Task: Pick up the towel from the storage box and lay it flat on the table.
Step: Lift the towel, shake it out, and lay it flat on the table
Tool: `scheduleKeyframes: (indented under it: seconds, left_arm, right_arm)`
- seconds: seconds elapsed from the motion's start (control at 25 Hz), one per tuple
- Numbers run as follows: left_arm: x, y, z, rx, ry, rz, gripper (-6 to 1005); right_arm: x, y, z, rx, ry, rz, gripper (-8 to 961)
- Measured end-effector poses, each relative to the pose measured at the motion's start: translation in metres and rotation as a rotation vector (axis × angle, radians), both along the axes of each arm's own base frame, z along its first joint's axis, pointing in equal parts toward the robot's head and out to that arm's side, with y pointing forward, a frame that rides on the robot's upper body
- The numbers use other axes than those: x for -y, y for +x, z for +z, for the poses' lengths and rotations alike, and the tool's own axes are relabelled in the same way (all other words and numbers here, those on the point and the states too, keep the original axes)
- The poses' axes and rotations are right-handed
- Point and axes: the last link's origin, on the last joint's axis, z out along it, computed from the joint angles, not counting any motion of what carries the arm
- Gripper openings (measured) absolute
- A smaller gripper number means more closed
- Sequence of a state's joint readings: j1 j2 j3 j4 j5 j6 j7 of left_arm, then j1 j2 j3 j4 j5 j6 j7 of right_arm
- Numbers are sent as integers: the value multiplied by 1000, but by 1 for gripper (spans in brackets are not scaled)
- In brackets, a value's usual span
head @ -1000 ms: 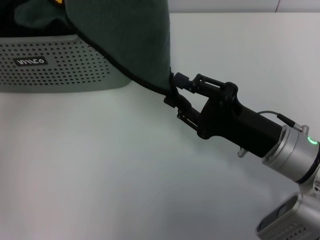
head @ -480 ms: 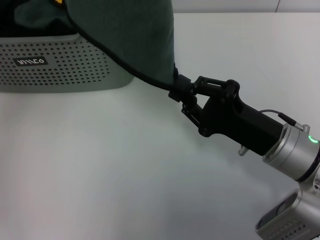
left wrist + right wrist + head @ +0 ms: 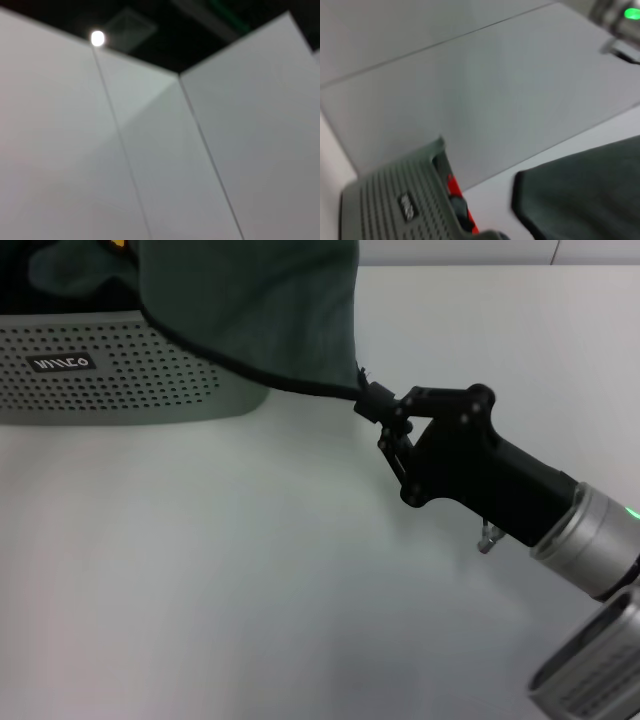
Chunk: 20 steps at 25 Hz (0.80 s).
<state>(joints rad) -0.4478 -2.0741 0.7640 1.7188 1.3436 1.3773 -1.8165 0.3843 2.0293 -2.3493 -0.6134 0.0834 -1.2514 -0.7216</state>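
The towel (image 3: 255, 310) shows its dark grey-green face with black edging; it hangs in front of the storage box (image 3: 120, 370) at the far left of the head view; a bit of mustard-yellow shows in the box. My right gripper (image 3: 375, 405) is shut on the towel's lower corner, just right of the box, above the white table (image 3: 200, 570). The towel (image 3: 590, 190) and the storage box (image 3: 395, 205) also show in the right wrist view. The left gripper is out of view; its wrist view shows only walls and ceiling.
The box carries a small dark label (image 3: 62, 363) with white lettering. Something red (image 3: 456, 192) shows inside the box in the right wrist view. A lamp (image 3: 97, 38) shines in the left wrist view.
My right gripper has moved right and a little up with the towel corner, drawing the towel's edge farther from the box.
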Motion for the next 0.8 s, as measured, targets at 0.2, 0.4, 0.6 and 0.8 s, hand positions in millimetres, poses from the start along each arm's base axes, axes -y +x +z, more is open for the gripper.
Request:
scheduleKeyframes:
  seconds: [0.2, 0.4, 0.6, 0.8]
  left_arm:
    - [-1, -28, -20, -102, -1, 105, 20]
    - [3, -55, -46, -225, -34, 179, 20]
    - [17, -81, -77, -328, -137, 188, 22]
    - [32, -113, -128, -376, -357, 162, 27]
  right_arm:
    - [1, 8, 21, -271, -261, -123, 12]
    - [3, 25, 64, -516, -525, -157, 13]
    - [-2, 35, 103, -619, -712, -163, 15]
    - [-20, 29, 134, -625, -889, -159, 17]
